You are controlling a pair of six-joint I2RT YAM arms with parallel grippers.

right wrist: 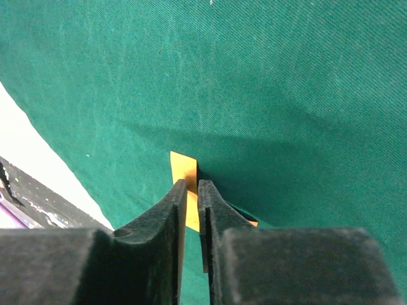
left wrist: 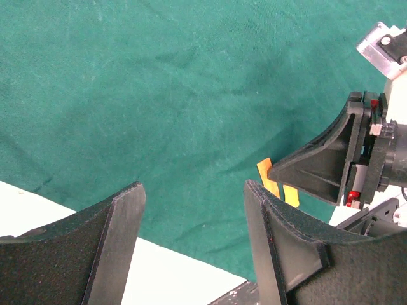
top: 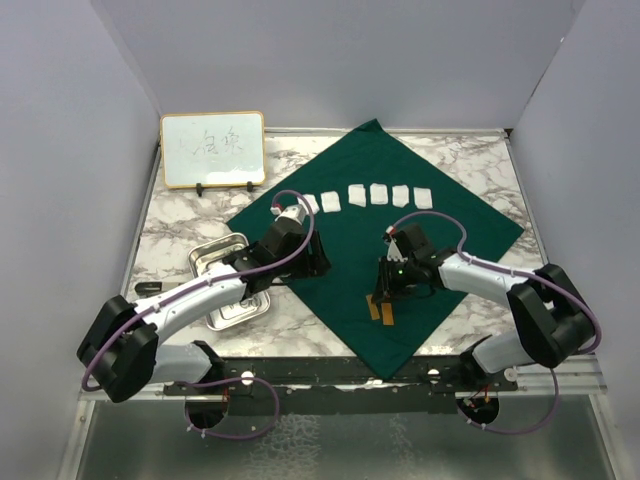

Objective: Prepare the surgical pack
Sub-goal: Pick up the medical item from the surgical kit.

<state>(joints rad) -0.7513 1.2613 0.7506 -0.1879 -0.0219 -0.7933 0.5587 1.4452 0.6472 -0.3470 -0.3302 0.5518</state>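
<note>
The surgical pack's dark green drape [top: 440, 215] lies spread as a diamond on the marble table. Several white gauze squares [top: 378, 194] sit in a row along its far part. A small steel tray [top: 205, 255] stands off the drape's left edge, partly under my left arm. Two orange strips [top: 386, 315] lie near the drape's front corner. My right gripper [top: 385, 298] points down on them, its jaws [right wrist: 192, 184] drawn to a narrow slit with one orange strip [right wrist: 183, 164] between them. My left gripper [top: 318, 262] hovers open over the drape [left wrist: 159, 95], nothing between its fingers [left wrist: 194, 190].
A wood-framed whiteboard [top: 212, 148] stands at the back left. Bare marble table [top: 180, 225] shows around the drape. Grey walls close in the sides and back. The black front rail runs just beyond the drape's near corner. My two grippers are close together.
</note>
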